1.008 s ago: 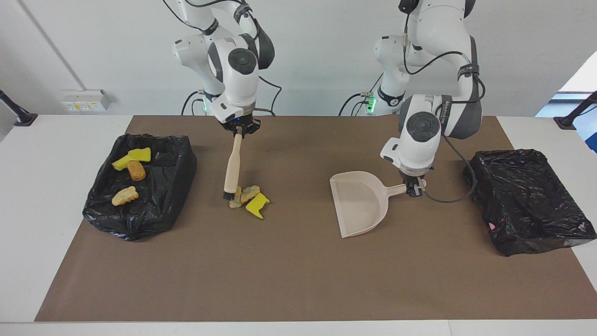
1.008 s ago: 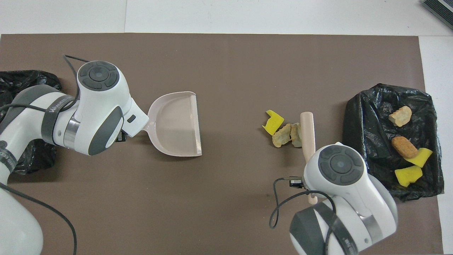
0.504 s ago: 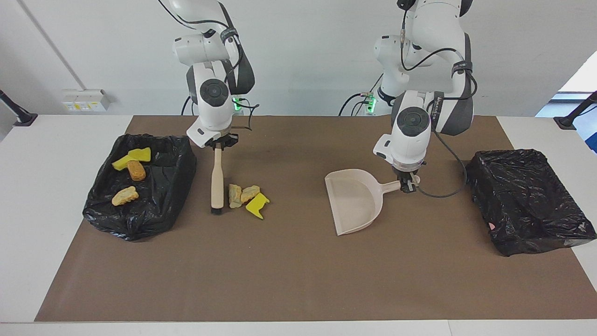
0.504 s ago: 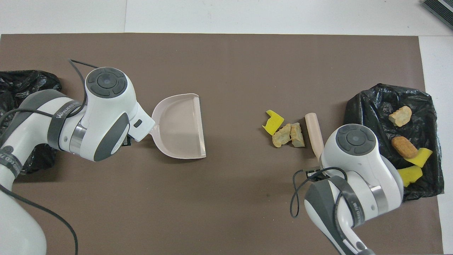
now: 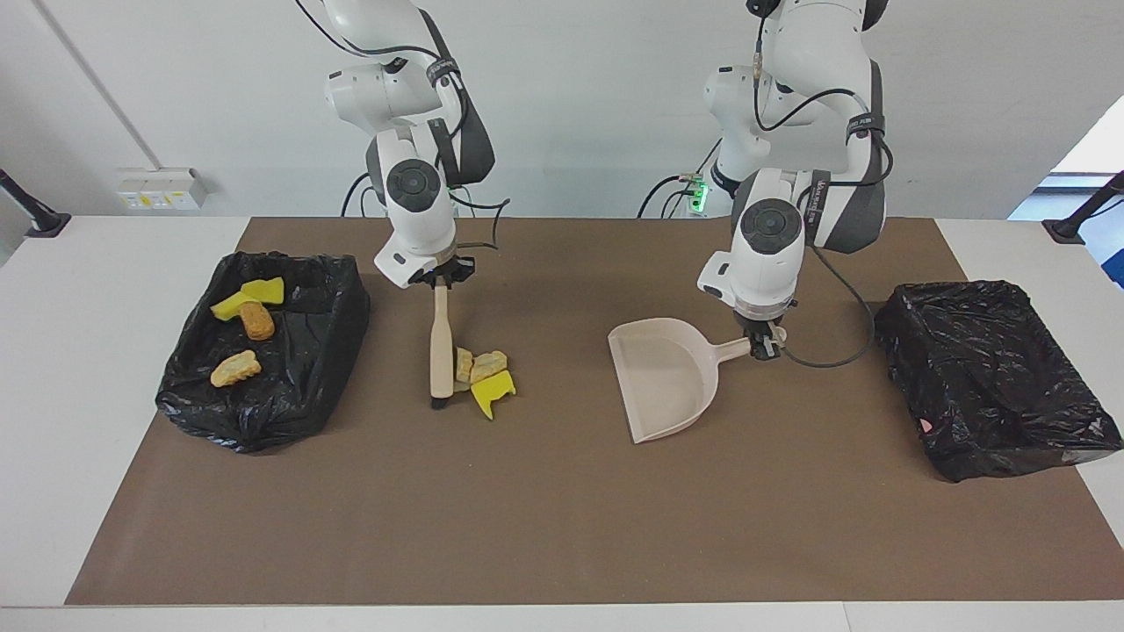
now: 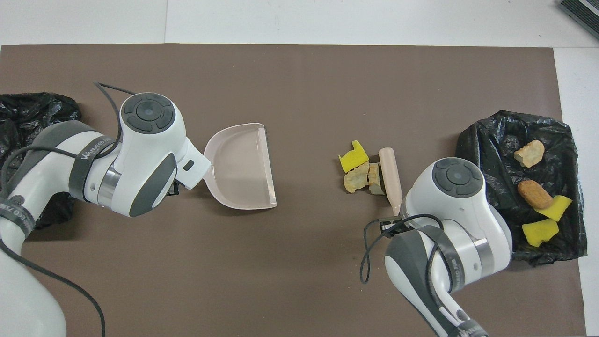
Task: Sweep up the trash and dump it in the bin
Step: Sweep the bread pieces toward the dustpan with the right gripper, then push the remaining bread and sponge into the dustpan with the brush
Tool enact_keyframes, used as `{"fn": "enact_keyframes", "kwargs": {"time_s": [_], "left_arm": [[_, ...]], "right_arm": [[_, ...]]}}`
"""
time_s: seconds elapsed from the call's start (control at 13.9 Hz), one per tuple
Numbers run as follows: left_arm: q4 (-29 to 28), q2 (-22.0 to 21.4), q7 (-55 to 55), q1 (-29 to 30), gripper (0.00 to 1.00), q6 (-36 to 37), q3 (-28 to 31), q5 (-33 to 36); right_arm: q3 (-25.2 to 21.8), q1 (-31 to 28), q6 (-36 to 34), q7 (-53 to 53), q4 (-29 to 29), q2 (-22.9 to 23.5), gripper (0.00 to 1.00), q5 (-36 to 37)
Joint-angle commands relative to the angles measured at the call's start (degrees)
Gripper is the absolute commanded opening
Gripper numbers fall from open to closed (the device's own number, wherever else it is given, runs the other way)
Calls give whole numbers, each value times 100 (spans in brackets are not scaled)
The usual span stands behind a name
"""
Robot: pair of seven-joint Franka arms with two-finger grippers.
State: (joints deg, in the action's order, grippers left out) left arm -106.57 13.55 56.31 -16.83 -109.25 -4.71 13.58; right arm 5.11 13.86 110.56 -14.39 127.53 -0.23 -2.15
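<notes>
The trash, a yellow chunk (image 5: 492,388) (image 6: 353,157) and two tan lumps (image 5: 488,362) (image 6: 355,178), lies bunched on the brown mat. A beige brush (image 5: 440,347) (image 6: 390,178) leans at a low slant with its bristles on the mat, touching the lumps on the side toward the right arm's end. My right gripper (image 5: 442,279) is shut on the top of its handle. My left gripper (image 5: 766,341) is shut on the handle of the beige dustpan (image 5: 665,377) (image 6: 241,164). The pan rests on the mat with its mouth toward the trash, a gap apart.
A bin lined with a black bag (image 5: 290,395) (image 6: 482,154) sits at the right arm's end and holds several yellow and tan pieces. A second black-lined bin (image 5: 992,377) (image 6: 28,107) sits at the left arm's end.
The right arm drew the brush off the trash toward its own end, then pushed the three pieces toward the dustpan. The left arm slid the dustpan a little toward the trash.
</notes>
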Motion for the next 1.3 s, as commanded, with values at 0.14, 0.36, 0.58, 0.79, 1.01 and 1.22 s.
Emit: {"fn": "enact_keyframes", "kwargs": {"time_s": [0.14,0.36,0.58,0.79,1.01,1.22], "left_arm": [[-268,-256,-313,-330,0,62,58,101],[-390,-265,-463,-471,0,9,58,101],[-487,-317,-481,-497,0,-61,49,101],[-732,-431,-472,-497,0,-315,40,101],[-821,-467,-463,-497,0,-447,40,101],[-856,-458,-472,-488,0,-675,40,84]], "right_arm": [[25,415,237,7,-272,304,0,-627],[25,722,351,-177,-422,375,0,-1093],[25,951,527,-301,-422,523,0,-1558],[25,1390,949,-520,-466,726,0,-2218],[51,1514,949,-486,-616,753,0,-2587],[60,1585,985,-249,-633,692,0,-3527]]}}
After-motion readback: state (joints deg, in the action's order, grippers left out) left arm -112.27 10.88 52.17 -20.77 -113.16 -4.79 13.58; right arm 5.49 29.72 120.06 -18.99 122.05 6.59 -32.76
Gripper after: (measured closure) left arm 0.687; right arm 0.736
